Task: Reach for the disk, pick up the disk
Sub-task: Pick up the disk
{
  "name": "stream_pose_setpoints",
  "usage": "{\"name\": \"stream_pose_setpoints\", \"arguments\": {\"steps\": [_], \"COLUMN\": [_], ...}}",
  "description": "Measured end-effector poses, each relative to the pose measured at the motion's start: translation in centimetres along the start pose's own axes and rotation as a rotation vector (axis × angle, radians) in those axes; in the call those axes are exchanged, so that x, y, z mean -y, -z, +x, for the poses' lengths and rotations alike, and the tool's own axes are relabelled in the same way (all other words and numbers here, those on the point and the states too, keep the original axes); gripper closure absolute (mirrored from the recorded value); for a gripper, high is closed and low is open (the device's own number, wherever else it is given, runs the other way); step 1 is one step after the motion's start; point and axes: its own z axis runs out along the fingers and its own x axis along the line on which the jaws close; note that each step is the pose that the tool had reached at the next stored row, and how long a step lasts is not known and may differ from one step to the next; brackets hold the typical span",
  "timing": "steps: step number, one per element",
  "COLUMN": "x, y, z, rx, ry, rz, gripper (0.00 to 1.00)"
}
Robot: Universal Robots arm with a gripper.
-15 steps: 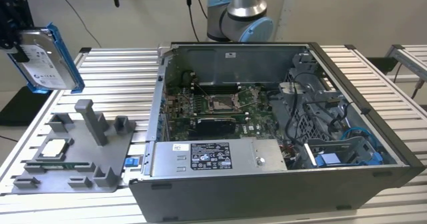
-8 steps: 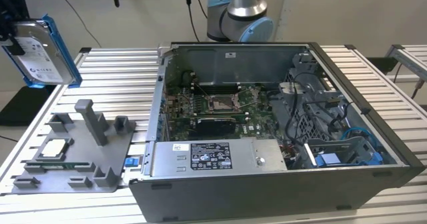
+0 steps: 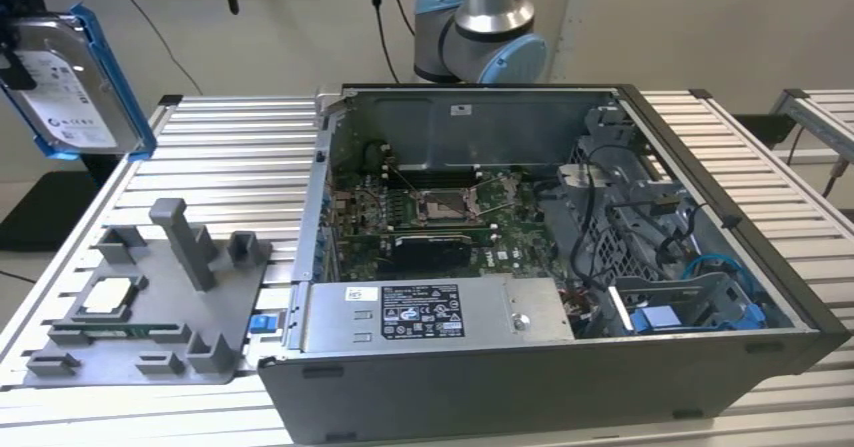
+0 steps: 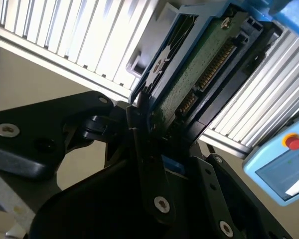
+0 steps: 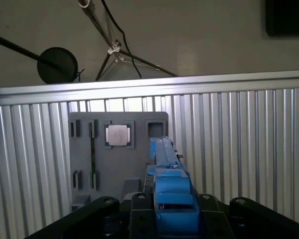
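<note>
At about 10 o'clock in the exterior view the disk hangs in the air with its label to the camera. Its long axis runs roughly from 12 to 6 o'clock with a slight lean. It is well apart from the slatted desk, and nothing supports it from beneath. At 8 o'clock the grey fixture lies on the desk with the chip seated in a pocket. From the centre to 4 o'clock stands the open case, and the arm rises behind it at 12 o'clock.

In the first wrist view the end effector is pinching the disk. Black fingers stand on either side of the blue frame and press against it. The disk is edge-on to the camera and runs straight out from the wrist, with the fixture beyond it. The second wrist view shows the green circuit-board face, with a finger bearing on the frame's edge.

The disk therefore lies inside the grip, not off to one side, and its long axis is in line with the end effector's reach. Judged from this, both reach and pick-up are done.
</note>
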Motion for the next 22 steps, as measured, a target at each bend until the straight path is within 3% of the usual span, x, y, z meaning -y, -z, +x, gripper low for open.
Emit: {"name": "stream_pose_setpoints", "arguments": {"steps": [10, 22], "x": [0.03, 0.05], "y": [2.35, 4.51], "z": [-0.09, -0.17], "rx": [0.0001, 0.0003], "ry": [0.0, 0.0], "rz": [0.0018, 0.0046], "gripper": [1.0, 1.0]}}
